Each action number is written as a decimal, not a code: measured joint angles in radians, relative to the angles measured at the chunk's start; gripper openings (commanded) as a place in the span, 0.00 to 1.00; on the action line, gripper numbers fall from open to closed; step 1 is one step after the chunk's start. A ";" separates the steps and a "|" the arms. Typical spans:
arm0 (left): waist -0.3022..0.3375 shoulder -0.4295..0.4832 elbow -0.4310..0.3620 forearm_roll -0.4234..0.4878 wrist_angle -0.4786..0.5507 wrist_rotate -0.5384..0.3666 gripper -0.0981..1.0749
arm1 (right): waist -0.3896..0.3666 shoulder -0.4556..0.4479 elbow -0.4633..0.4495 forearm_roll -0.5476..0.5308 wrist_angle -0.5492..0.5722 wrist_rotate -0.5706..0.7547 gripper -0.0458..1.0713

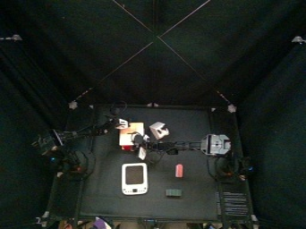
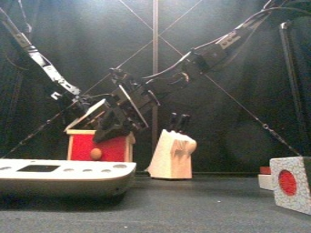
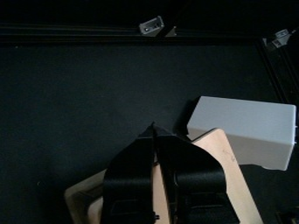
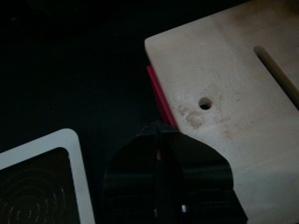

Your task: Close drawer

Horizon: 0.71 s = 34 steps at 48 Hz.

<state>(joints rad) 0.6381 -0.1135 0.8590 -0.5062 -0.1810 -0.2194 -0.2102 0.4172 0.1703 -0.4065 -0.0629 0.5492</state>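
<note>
The drawer (image 2: 97, 146) stands at the back left of the table, a white frame with a red front and a small knob; in the top view it (image 1: 127, 140) sits mid-table. Both arms reach to it from above. My left gripper (image 3: 158, 133) is shut, its tip over a pale wooden surface (image 3: 233, 171) next to a white box (image 3: 247, 129). My right gripper (image 4: 158, 131) is shut, close against a red edge of the drawer (image 4: 156, 92) beside a wooden panel (image 4: 233, 61) with a hole. Neither holds anything I can see.
A wooden knife block (image 2: 170, 153) stands just right of the drawer. A flat white gadget (image 2: 61, 173) with a grey screen lies at the front left, also in the top view (image 1: 132, 177). A pale cube (image 2: 289, 182) with a red mark sits at the front right.
</note>
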 measured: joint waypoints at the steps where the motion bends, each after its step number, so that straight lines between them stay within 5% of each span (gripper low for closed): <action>1: 0.000 0.002 0.000 0.000 0.000 0.000 0.42 | -0.002 0.003 -0.003 0.000 0.002 0.000 0.43; 34: 0.002 -0.037 0.011 0.000 0.000 -0.003 0.42 | -0.015 0.008 -0.020 0.034 0.031 -0.008 0.43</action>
<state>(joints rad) 0.6397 -0.1503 0.8698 -0.5062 -0.1810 -0.2224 -0.2255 0.4249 0.1503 -0.3728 -0.0322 0.5415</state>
